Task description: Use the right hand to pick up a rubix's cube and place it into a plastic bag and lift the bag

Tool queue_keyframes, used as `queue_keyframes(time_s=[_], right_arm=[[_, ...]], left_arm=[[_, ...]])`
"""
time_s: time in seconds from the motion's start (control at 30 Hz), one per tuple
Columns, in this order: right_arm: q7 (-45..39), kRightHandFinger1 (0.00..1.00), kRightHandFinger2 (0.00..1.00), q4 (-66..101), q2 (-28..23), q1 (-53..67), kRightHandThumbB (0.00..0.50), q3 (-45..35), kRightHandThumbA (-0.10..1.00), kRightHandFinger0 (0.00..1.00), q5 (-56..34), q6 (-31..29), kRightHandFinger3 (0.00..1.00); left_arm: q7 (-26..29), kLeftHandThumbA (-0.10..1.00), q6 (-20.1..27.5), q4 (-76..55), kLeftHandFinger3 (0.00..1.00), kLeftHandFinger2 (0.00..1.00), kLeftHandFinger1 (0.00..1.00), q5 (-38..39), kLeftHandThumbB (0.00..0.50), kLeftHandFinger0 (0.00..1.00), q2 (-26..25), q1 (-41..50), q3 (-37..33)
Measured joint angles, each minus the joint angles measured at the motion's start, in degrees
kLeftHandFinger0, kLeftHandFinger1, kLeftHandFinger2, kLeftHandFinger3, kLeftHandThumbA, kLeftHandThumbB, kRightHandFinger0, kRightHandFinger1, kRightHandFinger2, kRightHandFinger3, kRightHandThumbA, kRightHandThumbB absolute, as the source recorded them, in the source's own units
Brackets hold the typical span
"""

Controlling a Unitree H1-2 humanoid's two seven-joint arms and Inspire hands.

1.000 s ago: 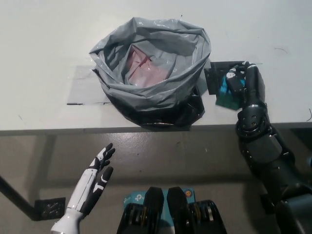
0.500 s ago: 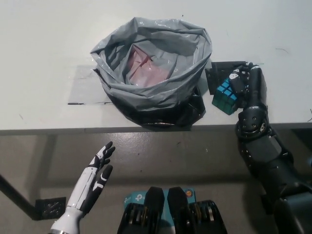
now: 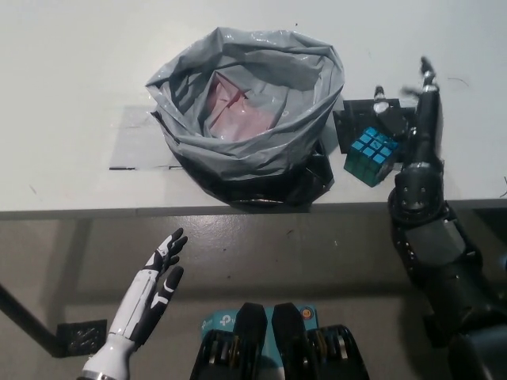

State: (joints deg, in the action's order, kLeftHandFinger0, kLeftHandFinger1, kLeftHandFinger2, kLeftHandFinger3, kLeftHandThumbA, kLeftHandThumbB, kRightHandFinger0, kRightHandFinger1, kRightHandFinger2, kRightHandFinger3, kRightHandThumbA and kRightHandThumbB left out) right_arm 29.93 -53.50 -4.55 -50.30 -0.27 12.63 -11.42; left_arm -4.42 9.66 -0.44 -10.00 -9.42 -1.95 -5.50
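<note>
Glossy blue-faced rubix's cube [image 3: 371, 156] beside crinkled grey plastic bag [image 3: 245, 119]; right hand [image 3: 412, 119] fingers splayed, released.

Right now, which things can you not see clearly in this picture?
Head view:
- Bottom of the plastic bag: only pinkish folds show; the grey walls hide any contents.
- Rubik's cube: its far and under faces are turned away.
- Right hand: fingers spread beside the cube; contact unclear.
- Left hand: open below the table edge; arm cut off by the picture's bottom.

Probably a lab: bare white table [image 3: 71, 95].
</note>
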Motion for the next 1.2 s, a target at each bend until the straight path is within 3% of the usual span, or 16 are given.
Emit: queue_keyframes(time_s=[0.43, 0.6, 0.93, 1.2], right_arm=[[-5.11, 1.0, 1.0, 27.76, -2.63, 8.63, 0.5, 3.53, 1.0, 1.0, 1.26, 0.84, 1.0], [-9.56, 1.0, 1.0, 38.77, -6.54, 13.52, 0.5, 7.49, 1.0, 1.0, 3.27, 2.6, 1.0], [-21.36, 1.0, 1.0, 43.49, -17.01, 18.26, 0.5, 13.74, 0.9, 1.0, 4.88, 7.74, 1.0], [-29.96, 1.0, 1.0, 43.27, -19.59, 18.19, 0.5, 18.09, 0.88, 1.0, 7.15, 13.1, 1.0]], left_arm=[[0.0, 1.0, -0.04, 0.61, 1.0, 1.0, 1.0, -0.02, 0.144, 1.0, 0.01, 0.06, -0.05], [-0.01, 1.0, -0.04, 0.62, 1.0, 1.0, 1.0, 0.0, 0.142, 1.0, -0.01, 0.0, -0.05], [-0.01, 1.0, -0.04, 0.62, 1.0, 1.0, 1.0, 0.02, 0.164, 1.0, -0.13, -0.04, -0.05], [-0.22, 1.0, -0.04, 0.59, 1.0, 1.0, 1.0, 0.02, 0.159, 1.0, -0.15, -0.04, -0.11]])
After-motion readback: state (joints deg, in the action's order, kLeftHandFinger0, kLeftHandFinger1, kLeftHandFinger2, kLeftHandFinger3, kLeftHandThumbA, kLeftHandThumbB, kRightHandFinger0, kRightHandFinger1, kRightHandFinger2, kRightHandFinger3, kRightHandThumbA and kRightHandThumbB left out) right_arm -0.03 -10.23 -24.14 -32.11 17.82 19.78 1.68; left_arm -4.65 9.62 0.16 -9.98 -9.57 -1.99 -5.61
